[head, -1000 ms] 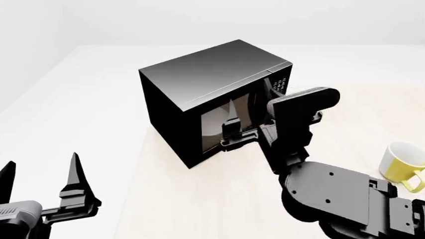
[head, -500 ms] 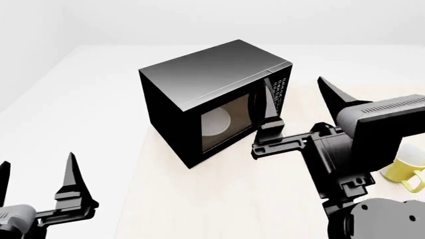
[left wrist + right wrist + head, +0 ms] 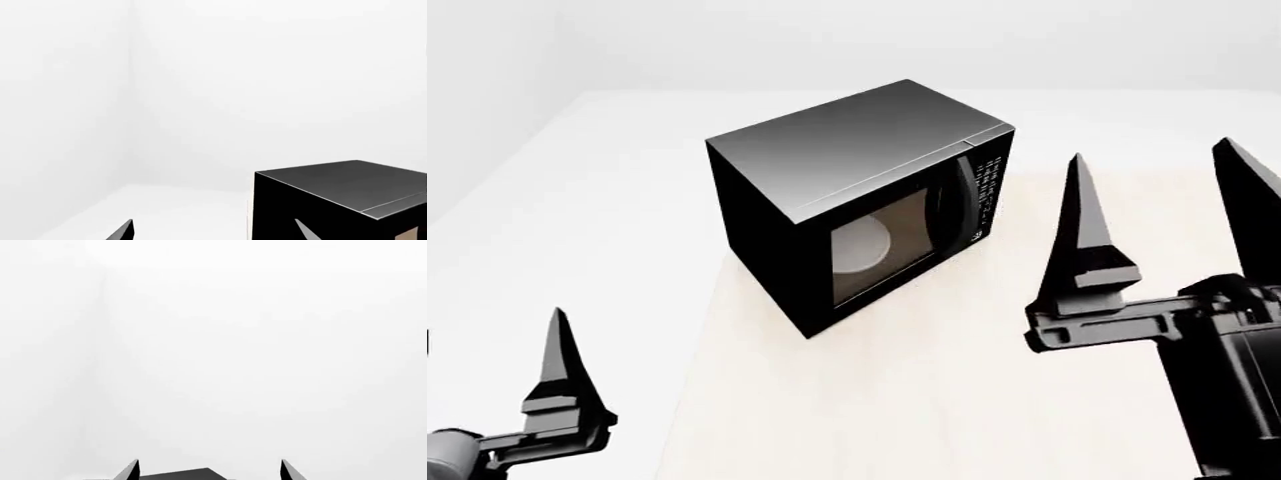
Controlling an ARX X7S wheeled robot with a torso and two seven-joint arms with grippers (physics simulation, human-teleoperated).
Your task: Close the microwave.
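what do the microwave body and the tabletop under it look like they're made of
The microwave body looks like glossy black painted metal or plastic: its top shows a soft grey sheen. Its door window looks like tinted glass, since the white plate shows through. The table looks like pale matte wood or laminate with faint grain; being a render, it stays open.

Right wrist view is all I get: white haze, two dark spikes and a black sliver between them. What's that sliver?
Observer: It's the top of the black microwave, which stands on a pale table.
Visitor: Is its door hanging open?
Observer: No. In the head view the door sits flush with the front, and a white plate shows through its window.
Visitor: And the spikes?
Observer: They're the fingertips of the right gripper, spread open, holding nothing and clear of the microwave.
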